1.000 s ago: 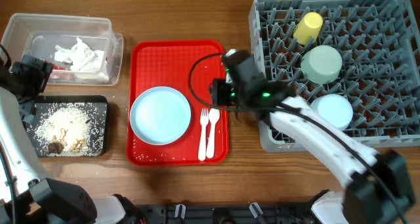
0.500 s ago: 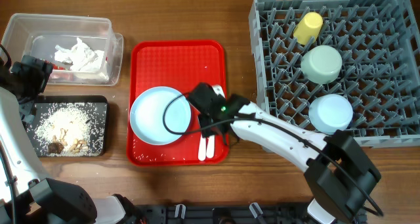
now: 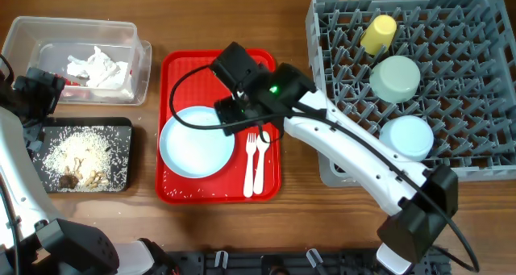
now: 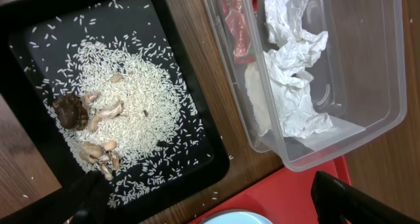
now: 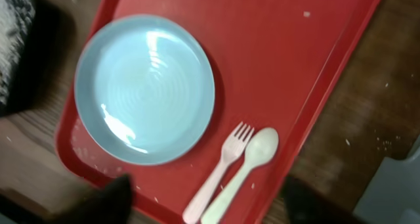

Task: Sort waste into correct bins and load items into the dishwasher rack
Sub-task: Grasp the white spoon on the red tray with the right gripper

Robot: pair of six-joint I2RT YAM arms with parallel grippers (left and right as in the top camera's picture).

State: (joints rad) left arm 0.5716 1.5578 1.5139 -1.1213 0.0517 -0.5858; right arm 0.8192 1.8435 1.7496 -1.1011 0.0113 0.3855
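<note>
Right tool (image 5: 210, 201) open, empty, over plate (image 5: 144, 89), fork (image 5: 220, 161), spoon (image 5: 248, 163) on red tray (image 5: 282, 53); left tool (image 4: 213, 205) open.

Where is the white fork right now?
In the overhead view the fork lies on the red tray's right half, between the blue plate and the spoon.

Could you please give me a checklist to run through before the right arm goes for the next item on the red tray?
1. Right pincer open and empty: ok.
2. Plate, fork and spoon lie uncovered on the red tray: ok.
3. Fork and spoon far enough apart to take one alone: not ok, they lie side by side, touching.
4. Free pegs in the dishwasher rack: ok, much of it is unoccupied.
5. Left pincer out of the way: ok, it is open over the bins.
6. Right pincer's height above the tray: cannot tell.
</note>
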